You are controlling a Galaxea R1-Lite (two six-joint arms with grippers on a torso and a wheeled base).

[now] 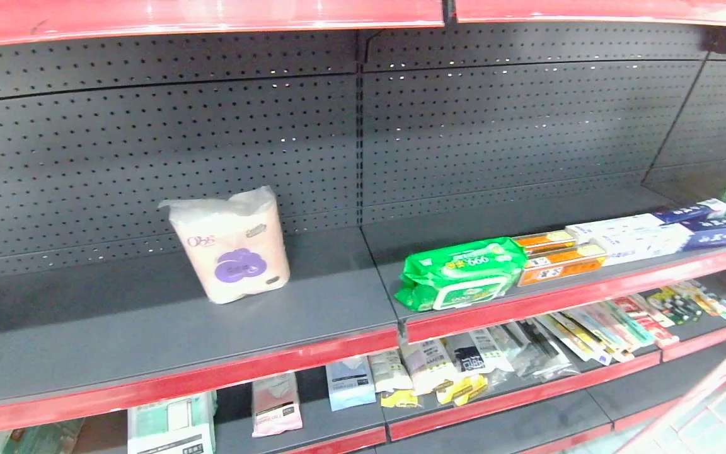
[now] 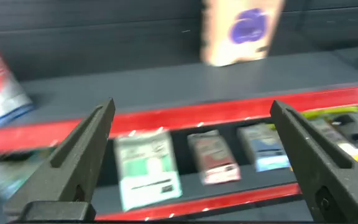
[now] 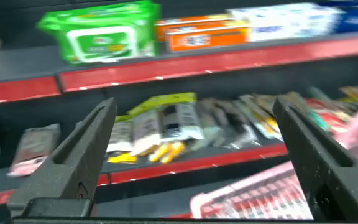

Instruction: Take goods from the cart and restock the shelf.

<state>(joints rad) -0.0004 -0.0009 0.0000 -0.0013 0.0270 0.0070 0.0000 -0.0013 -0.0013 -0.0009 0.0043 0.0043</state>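
- Shelf [image 1: 149, 328]: grey boards, red front edges, pegboard back, two bays side by side.
- Tissue pack [image 1: 230, 246]: upright in the left bay, toward the back, well apart from everything else.
- Wipes [image 1: 460, 272]: green pack lying flat at the front of the right bay, just beside the joint between bays.
- Orange boxes [image 1: 558, 255]: flat, touching the wipes on the right; then white boxes [image 1: 634, 233] and blue boxes [image 1: 709, 224] in a row along the same edge.
- Packets [image 1: 464, 366]: small, laid in rows on the board below.
- Cart [image 1: 716, 403]: pink wire, at the lower right, in front of the shelf; contents hard to tell.
- Left gripper [image 2: 191, 104]: fingers spread wide, nothing between, facing the red edge below the tissue pack.
- Right gripper [image 3: 194, 102]: fingers spread wide, empty, above the cart, facing the packets.
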